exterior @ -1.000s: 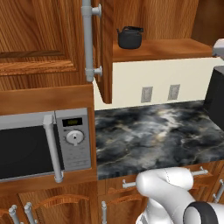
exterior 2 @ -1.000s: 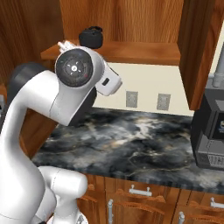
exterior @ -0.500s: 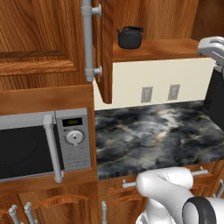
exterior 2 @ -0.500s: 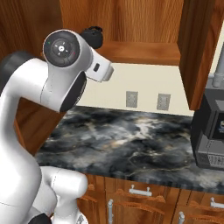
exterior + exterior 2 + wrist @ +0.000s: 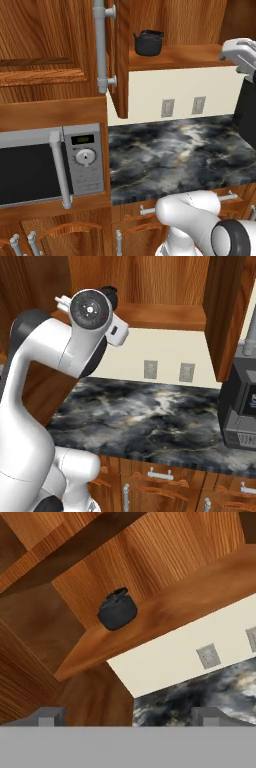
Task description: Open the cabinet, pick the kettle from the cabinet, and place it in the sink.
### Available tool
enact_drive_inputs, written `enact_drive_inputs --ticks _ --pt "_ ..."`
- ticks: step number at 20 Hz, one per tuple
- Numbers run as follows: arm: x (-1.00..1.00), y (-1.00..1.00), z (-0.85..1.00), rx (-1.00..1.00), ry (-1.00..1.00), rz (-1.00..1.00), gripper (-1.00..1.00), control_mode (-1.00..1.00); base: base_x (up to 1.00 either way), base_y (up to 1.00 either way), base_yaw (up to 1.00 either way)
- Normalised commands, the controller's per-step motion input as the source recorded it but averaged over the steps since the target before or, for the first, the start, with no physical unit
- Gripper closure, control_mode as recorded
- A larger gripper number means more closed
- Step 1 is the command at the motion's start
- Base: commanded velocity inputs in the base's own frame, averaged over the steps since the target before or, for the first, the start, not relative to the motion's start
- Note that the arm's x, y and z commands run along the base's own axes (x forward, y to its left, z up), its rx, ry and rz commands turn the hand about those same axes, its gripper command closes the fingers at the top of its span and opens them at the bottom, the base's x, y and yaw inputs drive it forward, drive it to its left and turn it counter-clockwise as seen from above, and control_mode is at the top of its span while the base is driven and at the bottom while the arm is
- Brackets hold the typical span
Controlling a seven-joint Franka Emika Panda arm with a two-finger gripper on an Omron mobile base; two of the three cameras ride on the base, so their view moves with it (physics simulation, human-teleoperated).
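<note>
Fingers (image 5: 127, 717): spread apart, empty, tips (image 5: 50, 716) at the near edge of the hand view. Beyond the fingers: dark marbled table (image 5: 200, 694), then cream wall with outlets (image 5: 208, 656). Farther, above and ahead of the fingers: open cabinet (image 5: 165, 609) shelf carrying the kettle (image 5: 117, 610), upright, well apart from both tips. Same kettle (image 5: 148, 43) on the shelf behind the open door (image 5: 121, 55).

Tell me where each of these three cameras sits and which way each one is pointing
Left base view: behind the arm's left, facing the microwave, counter and open cabinet; white arm links lower right.
Right base view: behind its right, facing counter and coffee machine; arm fills the left.
Hand view: on the hand, tilted, aimed at the shelf; gripper fingertips at bottom.
All share the kettle.
</note>
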Motion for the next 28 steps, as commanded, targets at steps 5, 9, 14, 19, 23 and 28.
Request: enact_drive_inputs --ticks 5,9,14,19,23,28 --pt "0.23 0.13 0.08 0.04 0.0 0.08 -1.0 -1.0 0.0 0.0 0.0" --pt "0.18 0.21 0.13 0.0 -0.05 0.06 -1.0 -1.0 0.0 0.0 0.0" --pt "0.21 0.21 0.1 -0.01 -0.06 0.03 -1.0 -1.0 0.0 0.0 0.0" --pt "0.26 0.09 0.05 0.0 -0.03 0.01 -1.0 -1.0 0.0 0.0 0.0" --pt "0.3 0.02 0.01 0.0 0.0 0.01 -1.0 -1.0 0.0 0.0 0.0" --pt "0.36 0.0 0.04 0.03 0.01 0.07 -1.0 -1.0 0.0 0.0 0.0"
